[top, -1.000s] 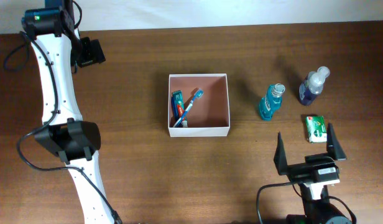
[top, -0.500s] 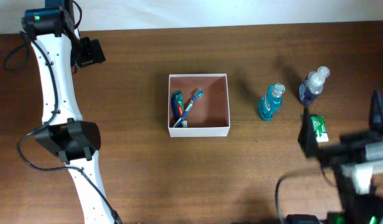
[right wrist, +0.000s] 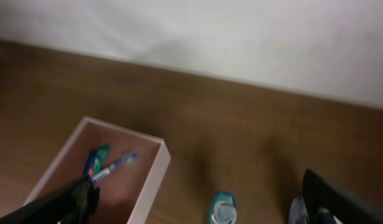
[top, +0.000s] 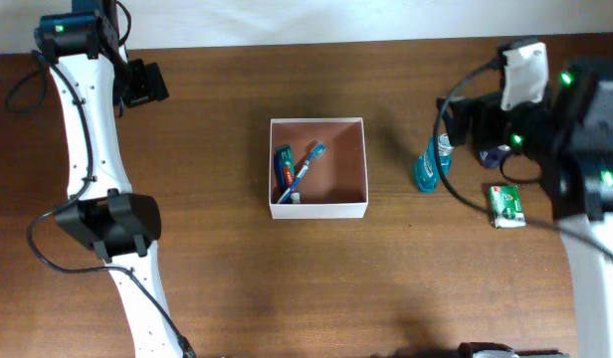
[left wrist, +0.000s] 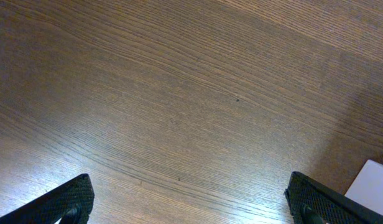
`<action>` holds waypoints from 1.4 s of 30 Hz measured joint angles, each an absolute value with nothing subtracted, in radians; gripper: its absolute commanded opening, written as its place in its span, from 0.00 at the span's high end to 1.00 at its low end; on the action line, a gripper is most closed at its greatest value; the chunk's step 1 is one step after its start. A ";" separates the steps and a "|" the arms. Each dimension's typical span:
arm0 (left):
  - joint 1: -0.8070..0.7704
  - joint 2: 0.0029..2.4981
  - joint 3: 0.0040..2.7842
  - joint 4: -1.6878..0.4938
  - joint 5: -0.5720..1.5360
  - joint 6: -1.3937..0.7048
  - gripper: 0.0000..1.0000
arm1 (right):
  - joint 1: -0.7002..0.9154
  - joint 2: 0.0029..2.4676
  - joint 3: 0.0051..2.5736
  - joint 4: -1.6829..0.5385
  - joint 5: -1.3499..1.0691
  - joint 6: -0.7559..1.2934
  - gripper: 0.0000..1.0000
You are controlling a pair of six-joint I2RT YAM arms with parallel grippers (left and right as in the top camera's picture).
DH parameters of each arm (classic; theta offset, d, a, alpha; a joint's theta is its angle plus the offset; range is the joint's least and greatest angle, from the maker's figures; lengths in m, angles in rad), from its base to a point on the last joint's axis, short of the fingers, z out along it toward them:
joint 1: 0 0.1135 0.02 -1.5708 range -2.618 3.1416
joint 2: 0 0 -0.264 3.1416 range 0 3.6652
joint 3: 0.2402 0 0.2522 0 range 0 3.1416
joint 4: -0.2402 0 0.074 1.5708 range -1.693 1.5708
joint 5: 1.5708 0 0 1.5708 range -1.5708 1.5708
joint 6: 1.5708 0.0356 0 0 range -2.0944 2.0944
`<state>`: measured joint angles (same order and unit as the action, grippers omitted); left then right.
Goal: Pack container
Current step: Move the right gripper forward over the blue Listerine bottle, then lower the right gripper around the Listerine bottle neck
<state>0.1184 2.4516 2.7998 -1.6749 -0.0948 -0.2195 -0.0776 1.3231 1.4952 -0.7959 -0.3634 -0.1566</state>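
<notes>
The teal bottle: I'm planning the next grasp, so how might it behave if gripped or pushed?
The teal bottle seems to stand upright and narrow, so a sideways push may tip it. Its smooth-looking plastic could slip in a grip. The blue liquid inside suggests some weight.

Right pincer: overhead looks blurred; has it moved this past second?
Yes. The right pincer went from the near side of the green rectangular packet to beyond it, near the teal plastic bottle.

Right arm [top: 585, 119] mostly hides a seemingly purple bottle [top: 493, 156].
</notes>
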 measured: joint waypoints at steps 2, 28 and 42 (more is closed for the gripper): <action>0.118 2.452 2.800 -1.675 -0.095 -0.220 0.01 | -0.078 1.372 1.505 -0.821 -0.363 -0.155 0.02; 0.118 2.452 2.800 -1.675 -0.095 -0.220 0.01 | -0.078 1.544 1.512 -1.013 -0.316 -0.072 0.02; 0.118 2.452 2.800 -1.675 -0.095 -0.220 0.01 | -0.070 1.545 1.514 -0.995 -0.211 0.157 0.02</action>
<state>0.1184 2.4516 2.7998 -1.6752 -0.0948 -0.2195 -0.0704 1.5448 1.5139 -0.9951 -0.2111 0.1574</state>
